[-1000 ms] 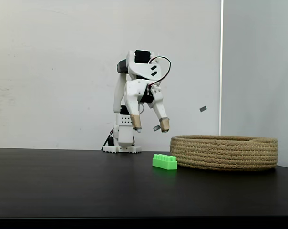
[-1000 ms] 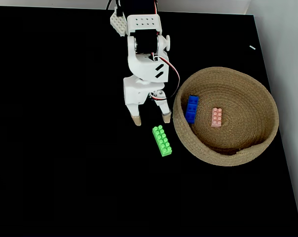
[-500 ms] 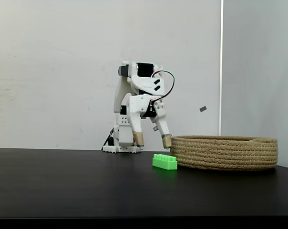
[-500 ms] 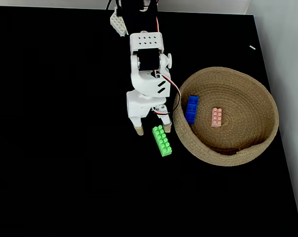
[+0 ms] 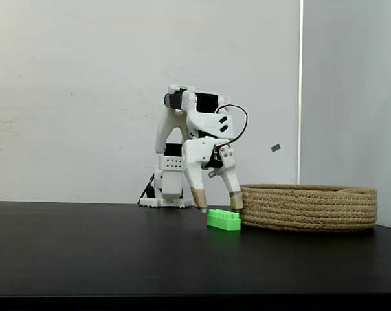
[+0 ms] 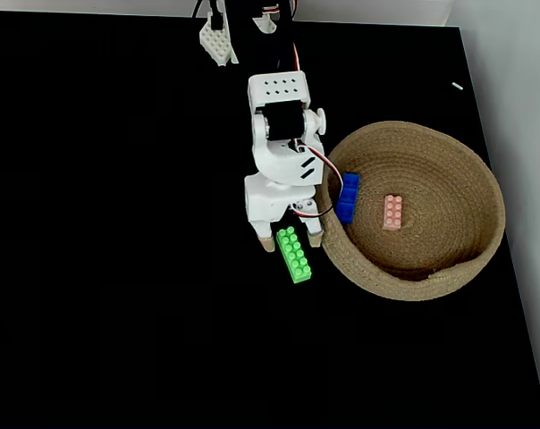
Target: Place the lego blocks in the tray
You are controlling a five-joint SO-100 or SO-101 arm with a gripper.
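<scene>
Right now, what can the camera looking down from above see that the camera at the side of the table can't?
Only the fixed view from above shows inside the tray: the blue block and the pale orange-pink block lie there.

Only the side fixed view shows height: the fingers reach down almost to the table.

Both show the green block on the table beside the tray, with the open gripper straddling its end.

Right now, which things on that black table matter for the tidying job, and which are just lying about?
Part of the job:
long bright green studded brick
shorter blue brick
small pale orange-pink brick
round coiled tan rope basket
open gripper

Just lying about:
small pale scrap near the table's edge
</scene>
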